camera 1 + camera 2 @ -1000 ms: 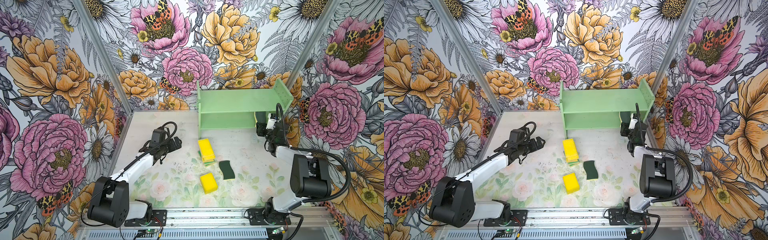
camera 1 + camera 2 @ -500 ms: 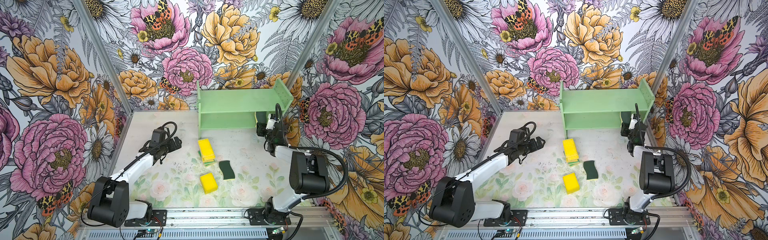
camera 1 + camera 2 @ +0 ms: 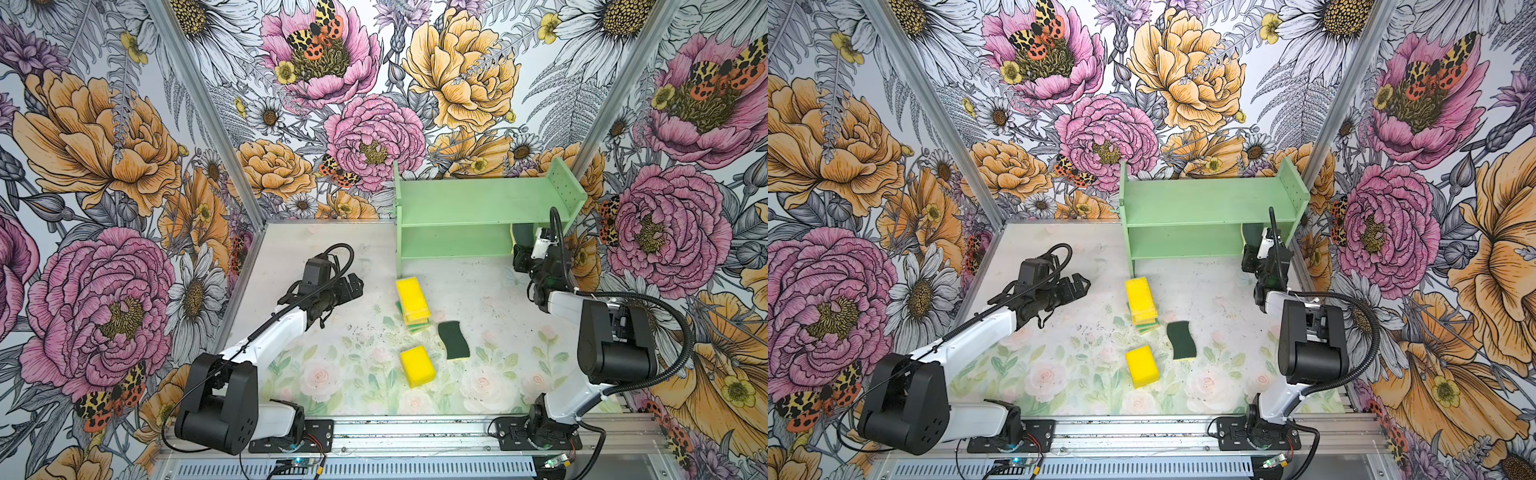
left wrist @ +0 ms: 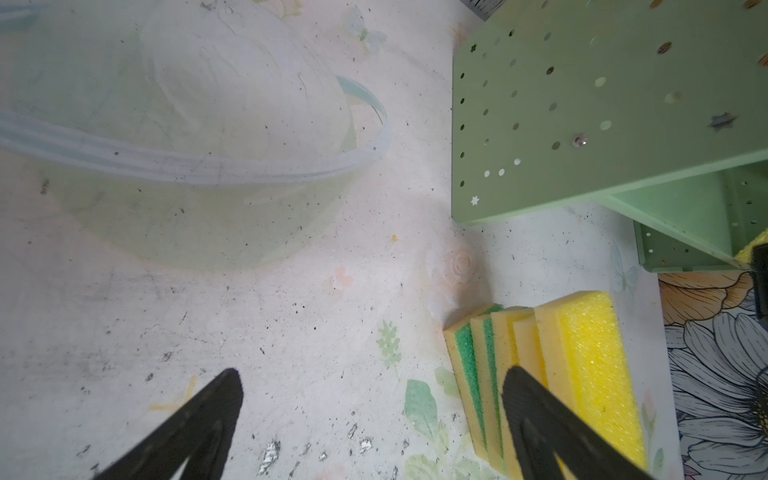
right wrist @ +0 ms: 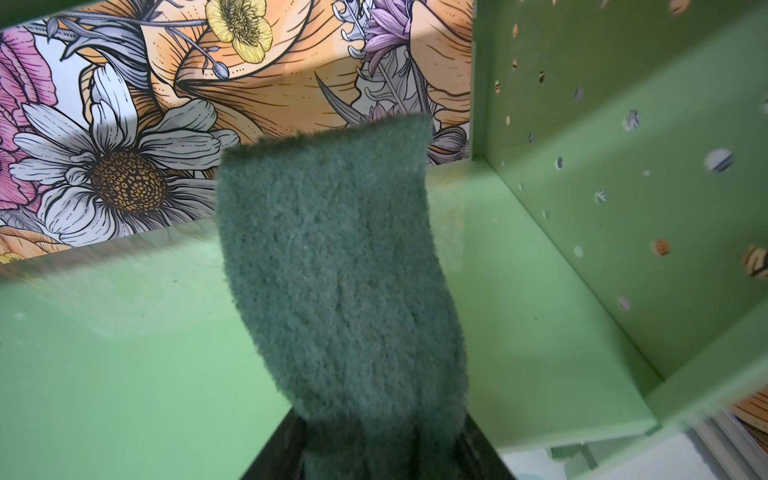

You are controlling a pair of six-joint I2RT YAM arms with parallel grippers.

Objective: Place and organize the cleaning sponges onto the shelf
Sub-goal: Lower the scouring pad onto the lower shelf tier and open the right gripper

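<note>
a: right pincer (image 3: 523, 249) status?
b: clamped on a dark green sponge (image 5: 336, 270), inside the shelf (image 3: 465, 203), lower tier, right end.
a: left pincer (image 4: 374, 376)?
b: jaws apart, empty, over the surface (image 3: 478, 291), left of the sponge stack (image 3: 411, 297). a yellow sponge (image 3: 417, 365) and a second green sponge (image 3: 454, 340) lie loose near the stack.

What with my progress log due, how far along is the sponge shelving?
Done: nothing; the shelf looks bare. In hand: the right gripper holds a dark green sponge inside the lower tier's right end. To do: release it, then shelve the stack, the lone yellow sponge and the wavy green sponge. The left gripper is open.
</note>
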